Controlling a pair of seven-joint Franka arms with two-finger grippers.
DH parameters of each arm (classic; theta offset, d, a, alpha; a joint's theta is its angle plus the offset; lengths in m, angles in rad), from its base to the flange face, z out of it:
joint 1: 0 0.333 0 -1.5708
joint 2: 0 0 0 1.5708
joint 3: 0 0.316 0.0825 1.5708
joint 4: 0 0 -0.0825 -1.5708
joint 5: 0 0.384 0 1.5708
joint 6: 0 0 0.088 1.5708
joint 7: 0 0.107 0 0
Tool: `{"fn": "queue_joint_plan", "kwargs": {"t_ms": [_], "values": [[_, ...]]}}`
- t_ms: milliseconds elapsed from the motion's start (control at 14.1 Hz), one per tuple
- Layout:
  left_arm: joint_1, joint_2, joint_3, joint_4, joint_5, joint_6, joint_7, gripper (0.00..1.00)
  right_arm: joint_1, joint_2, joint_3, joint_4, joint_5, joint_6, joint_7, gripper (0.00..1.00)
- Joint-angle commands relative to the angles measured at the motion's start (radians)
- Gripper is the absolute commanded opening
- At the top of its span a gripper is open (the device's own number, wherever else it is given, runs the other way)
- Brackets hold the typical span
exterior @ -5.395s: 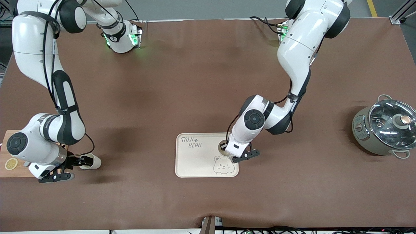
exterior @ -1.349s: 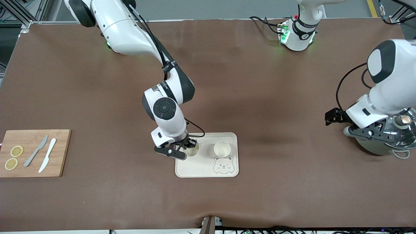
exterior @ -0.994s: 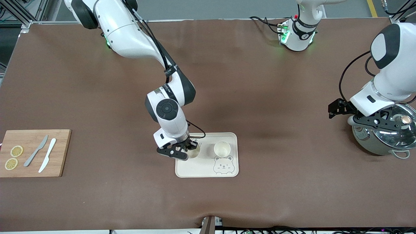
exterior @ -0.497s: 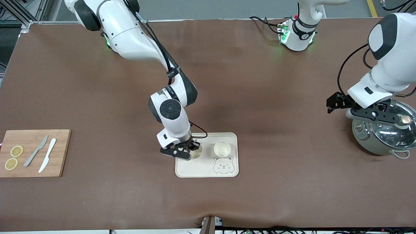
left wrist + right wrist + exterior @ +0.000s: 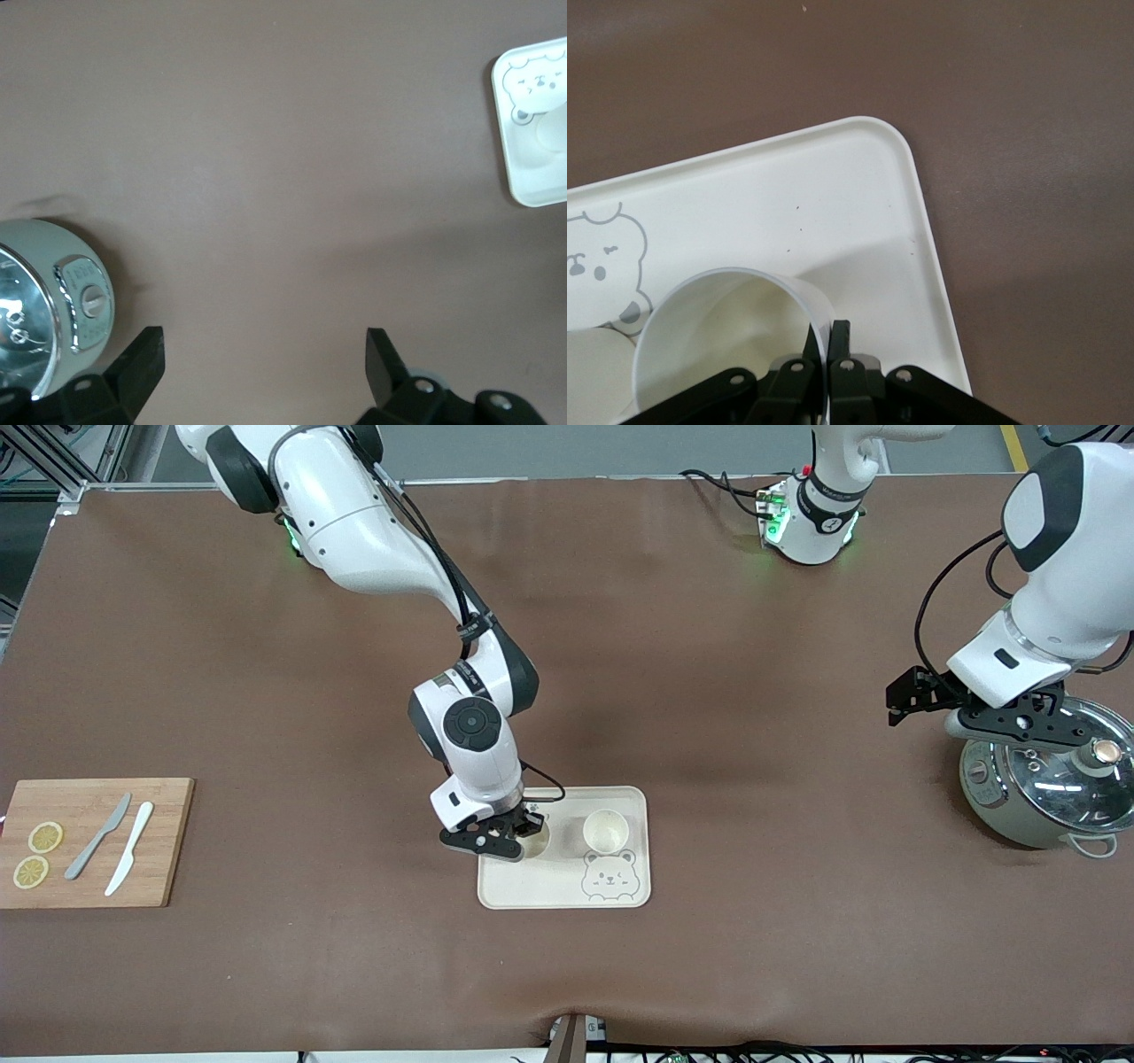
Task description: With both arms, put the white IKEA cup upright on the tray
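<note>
**White cup pinched by its rim over the tray**

White and glossy, the cup [image 5: 726, 341] held by the right end effector [image 5: 523, 834] sits mouth-up on or just above the tray [image 5: 540, 886], at the tray's end toward the right arm; contact with the tray floor cannot be told. The fingers [image 5: 833, 354] are clamped on the cup wall, 1 inside the mouth and 1 outside, a rim pinch that seems meant to keep the cup upright while it goes down. A 2nd cup [image 5: 606, 832] already stands upright beside it on the tray, just above the printed bear face [image 5: 609, 875], so the held cup's spot leaves the 2 apart.

The right arm reaches from its base down over the worktop [image 5: 354, 957], wrist pointing steeply downward. The left end effector [image 5: 957, 708] hovers beside the steel pot [image 5: 1045, 788], its fingers spread wide and empty; that arm is moving. A wooden cutting board [image 5: 168, 841] lies well apart at the right arm's end.
</note>
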Motion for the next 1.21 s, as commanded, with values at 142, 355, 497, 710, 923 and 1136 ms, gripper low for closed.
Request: {"fn": "queue_joint_plan", "kwargs": {"t_ms": [142,355,497,710,923,1136], "values": [[-0.008,-0.046,-0.108,-0.028,-0.003,-0.006,-0.180,1.00,0.009,0.004,-0.007,0.004,-0.023,0.008,0.022,0.28],[0.000,-0.062,-0.120,-0.028,0.000,-0.006,-0.181,1.00,0.011,0.004,-0.007,0.005,-0.014,0.006,0.023,0.49],[0.001,-0.065,-0.120,-0.030,0.001,-0.010,-0.152,1.00,0.011,0.001,-0.007,0.005,-0.017,0.005,0.023,0.73],[0.027,-0.085,-0.117,-0.025,0.023,-0.014,-0.094,1.00,0.012,-0.020,-0.009,0.005,-0.021,-0.012,0.016,1.00],[0.034,-0.085,-0.120,-0.028,0.023,-0.020,-0.069,1.00,0.012,-0.089,-0.009,0.005,-0.020,-0.131,0.002,1.00],[0.043,-0.086,-0.120,-0.028,0.023,-0.030,-0.048,1.00,-0.005,-0.198,-0.012,0.001,-0.020,-0.319,-0.084,1.00]]}}
